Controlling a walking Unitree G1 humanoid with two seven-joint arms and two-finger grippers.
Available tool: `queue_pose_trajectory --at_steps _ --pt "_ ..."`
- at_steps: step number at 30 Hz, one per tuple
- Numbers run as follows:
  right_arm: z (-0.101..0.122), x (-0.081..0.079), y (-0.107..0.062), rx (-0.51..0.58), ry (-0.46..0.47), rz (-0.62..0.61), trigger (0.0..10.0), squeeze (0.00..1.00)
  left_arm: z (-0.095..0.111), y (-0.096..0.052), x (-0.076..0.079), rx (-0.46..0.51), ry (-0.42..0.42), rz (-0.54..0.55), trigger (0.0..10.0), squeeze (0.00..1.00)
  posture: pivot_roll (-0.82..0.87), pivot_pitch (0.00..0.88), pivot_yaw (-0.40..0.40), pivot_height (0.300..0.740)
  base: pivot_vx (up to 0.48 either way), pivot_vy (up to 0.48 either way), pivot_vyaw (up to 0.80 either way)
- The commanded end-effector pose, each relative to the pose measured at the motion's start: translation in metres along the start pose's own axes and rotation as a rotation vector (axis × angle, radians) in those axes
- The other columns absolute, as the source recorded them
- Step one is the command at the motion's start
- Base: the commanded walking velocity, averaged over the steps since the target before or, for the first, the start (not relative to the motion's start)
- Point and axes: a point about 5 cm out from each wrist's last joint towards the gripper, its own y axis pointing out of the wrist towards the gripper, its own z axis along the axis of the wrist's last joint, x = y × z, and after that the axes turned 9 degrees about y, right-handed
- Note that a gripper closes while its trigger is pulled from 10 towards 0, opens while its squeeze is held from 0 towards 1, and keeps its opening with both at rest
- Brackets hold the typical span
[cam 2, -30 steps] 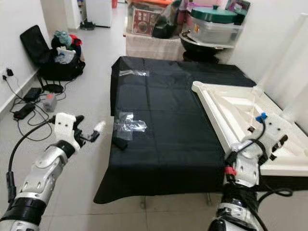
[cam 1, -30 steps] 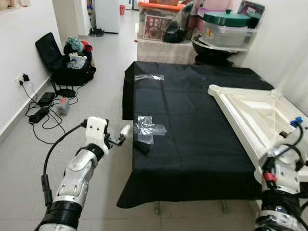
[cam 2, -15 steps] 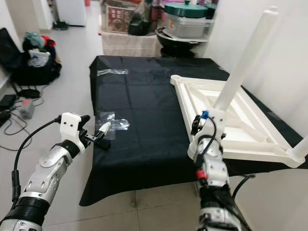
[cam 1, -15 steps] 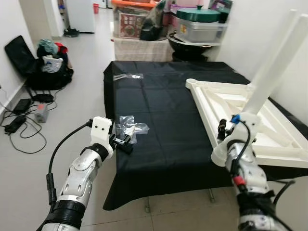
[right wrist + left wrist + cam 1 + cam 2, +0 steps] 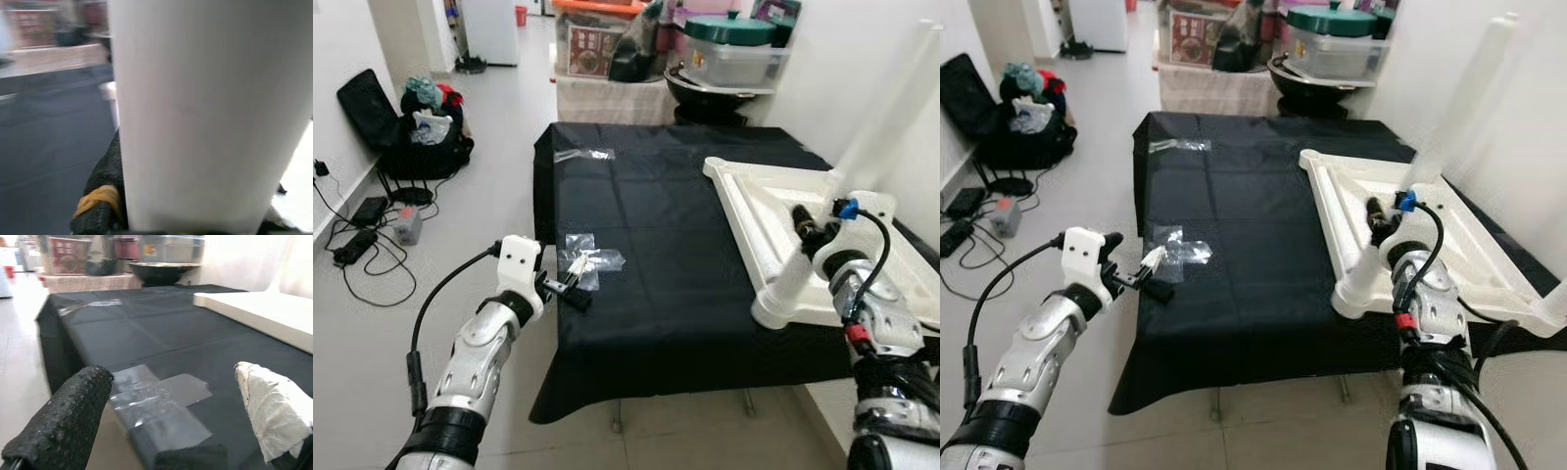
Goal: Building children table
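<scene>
A low tabletop draped in a black cloth (image 5: 675,255) stands in a tiled room, and an upside-down white plastic children's table top (image 5: 862,245) with ribbed underside lies along the cloth's right side. The right gripper (image 5: 811,233) reaches over that white panel's near corner, its jaws clenched around a white cylindrical table leg (image 5: 1371,269); the leg slants down from the gripper to a round socket at the panel's front corner, and in the right wrist view the leg (image 5: 205,112) stands right against the camera, with a black finger (image 5: 100,208) wrapped in a yellow rubber band pressed to its side. A second white leg (image 5: 1464,98) stands upright from the panel near the right wall. The left gripper (image 5: 570,284) hovers at the cloth's front left edge, jaws released and holding nothing, one finger (image 5: 63,416) bare black and the other wrapped in white tape (image 5: 274,406), just beside crossed strips of clear tape stuck on the cloth. Another strip of clear tape lies near the far left corner. Beyond the tabletop sit stacked storage boxes and a green-lidded container (image 5: 734,49); a black bag with clothes (image 5: 421,127) and cables lie on the floor at left.
</scene>
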Motion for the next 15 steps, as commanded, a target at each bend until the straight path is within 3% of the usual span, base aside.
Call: queue_pose_trajectory --at_steps 1,2,3,4,5,6,8,10,11,12,13,14,15 --pt "-0.022 0.042 -0.011 -0.041 0.008 -0.418 0.0 0.00 -0.002 0.000 0.001 -0.011 0.002 -0.003 10.0 0.00 0.03 0.000 -0.111 0.740 0.000 0.000 0.00" --pt "-0.022 0.042 -0.011 -0.041 0.008 -0.418 0.0 0.00 -0.002 0.000 0.001 -0.011 0.002 -0.003 10.0 0.00 0.03 0.000 -0.111 0.740 0.000 0.000 0.00" --pt "-0.042 0.049 -0.029 -0.073 0.052 -0.621 0.0 0.00 -0.003 0.001 0.002 -0.012 -0.001 -0.002 10.0 0.00 0.03 0.000 -0.101 0.740 0.000 0.000 0.00" --pt "-0.042 0.049 -0.029 -0.073 0.052 -0.621 0.0 0.00 -0.003 0.001 0.002 -0.012 -0.001 -0.002 10.0 0.00 0.03 0.000 -0.101 0.740 0.000 0.000 0.00" --pt "-0.062 0.038 -0.043 -0.121 0.089 -0.682 0.0 0.00 -0.003 0.002 0.005 -0.013 -0.005 -0.006 10.0 0.00 0.03 0.000 -0.087 0.740 0.000 0.000 0.00" --pt "-0.062 0.038 -0.043 -0.121 0.089 -0.682 0.0 0.00 -0.003 0.002 0.005 -0.013 -0.005 -0.006 10.0 0.00 0.03 0.000 -0.087 0.740 0.000 0.000 0.00" --pt "-0.082 0.002 -0.052 -0.210 0.156 -0.532 0.0 0.00 -0.002 0.005 0.010 -0.009 -0.008 -0.024 10.0 0.00 0.03 0.000 -0.087 0.740 0.000 0.000 0.00" --pt "-0.082 0.002 -0.052 -0.210 0.156 -0.532 0.0 0.00 -0.002 0.005 0.010 -0.009 -0.008 -0.024 10.0 0.00 0.03 0.000 -0.087 0.740 0.000 0.000 0.00" --pt "-0.082 -0.029 -0.045 -0.248 0.209 -0.263 10.0 0.00 0.000 0.005 0.009 -0.005 -0.007 -0.029 10.0 0.00 0.03 0.000 -0.090 0.740 0.000 0.000 0.00" --pt "-0.075 -0.050 -0.040 -0.239 0.240 -0.024 10.0 0.00 0.001 0.006 0.007 -0.003 -0.005 -0.023 10.0 0.00 0.03 0.000 -0.099 0.740 0.000 0.000 0.00" --pt "-0.075 -0.050 -0.040 -0.239 0.240 -0.024 10.0 0.00 0.001 0.006 0.007 -0.003 -0.005 -0.023 10.0 0.00 0.03 0.000 -0.099 0.740 0.000 0.000 0.00" --pt "-0.064 -0.056 -0.035 -0.188 0.228 0.099 10.0 0.10 0.002 0.006 0.004 -0.003 -0.004 -0.014 10.0 0.00 0.03 0.000 -0.104 0.740 0.000 0.000 0.00" --pt "-0.057 -0.057 -0.032 -0.151 0.212 0.161 10.0 0.10 0.002 0.006 0.002 -0.002 -0.004 -0.007 10.0 0.00 0.03 0.000 -0.105 0.740 0.000 0.000 0.00"
